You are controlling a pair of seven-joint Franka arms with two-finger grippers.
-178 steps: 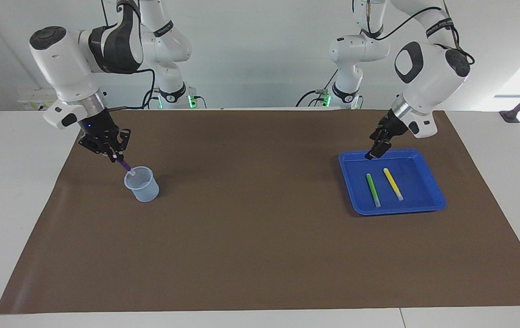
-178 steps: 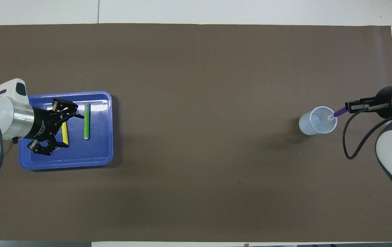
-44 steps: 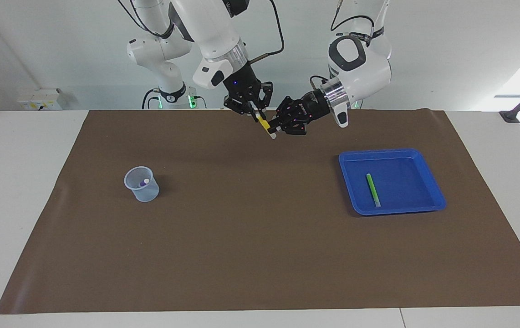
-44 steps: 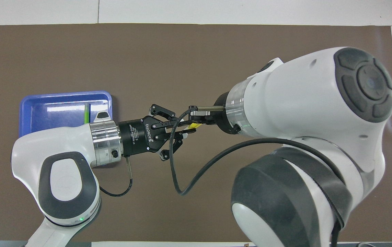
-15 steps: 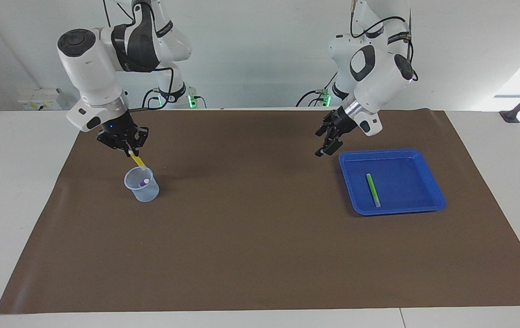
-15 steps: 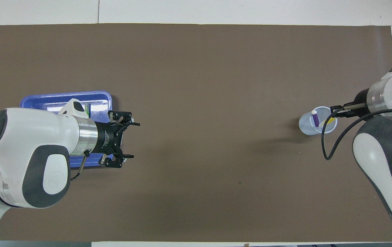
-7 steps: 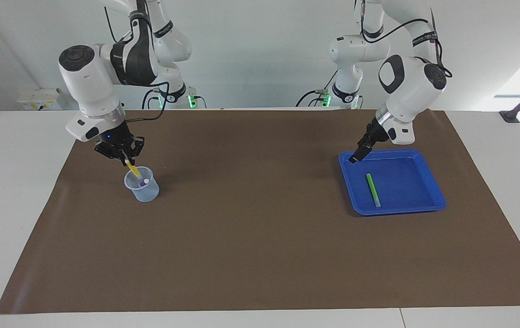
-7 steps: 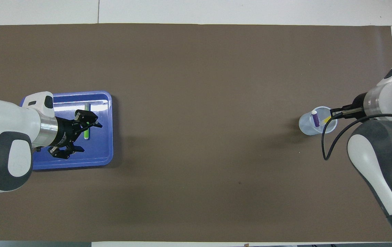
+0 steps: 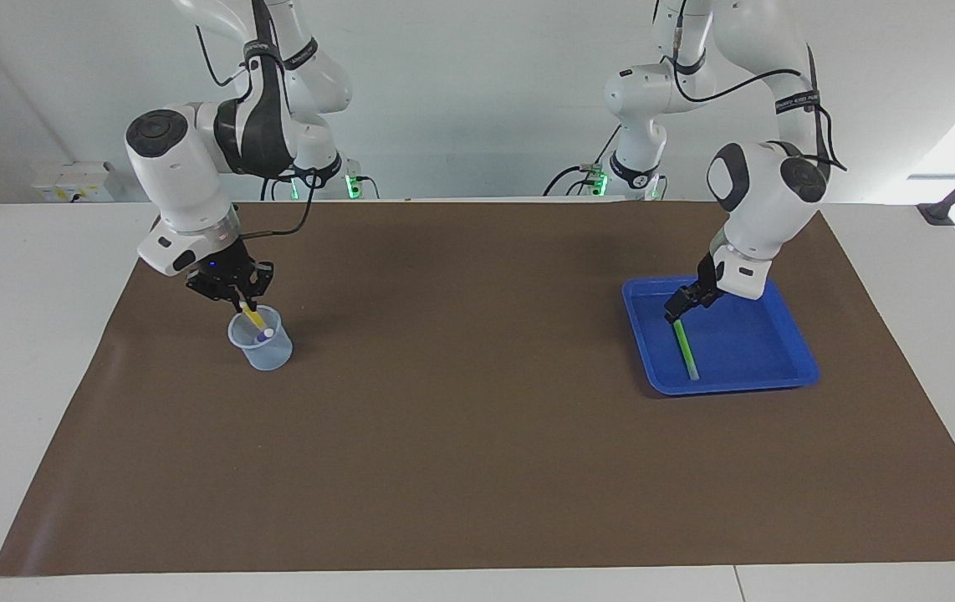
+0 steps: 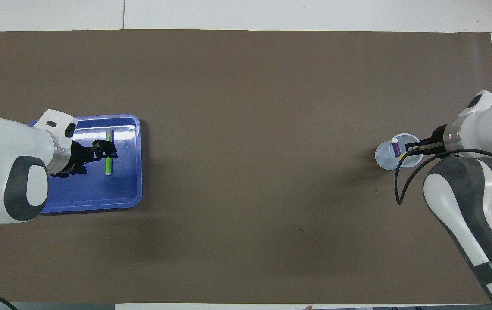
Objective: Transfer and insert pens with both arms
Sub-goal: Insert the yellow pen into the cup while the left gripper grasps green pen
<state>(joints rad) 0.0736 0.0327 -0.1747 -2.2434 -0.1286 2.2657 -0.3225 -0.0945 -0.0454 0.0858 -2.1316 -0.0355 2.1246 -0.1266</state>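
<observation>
With yellow pen (image 9: 253,318) half-hidden in cup (image 9: 264,344)

White jointed arms (image 9: 185,180) — black cables, silver wrist rings

A robotics lab: two white arms (image 9: 185,180) bolted behind a brown-matted table (image 9: 477,435).

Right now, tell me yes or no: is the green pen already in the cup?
No, the green pen lies in the blue tray.
</observation>
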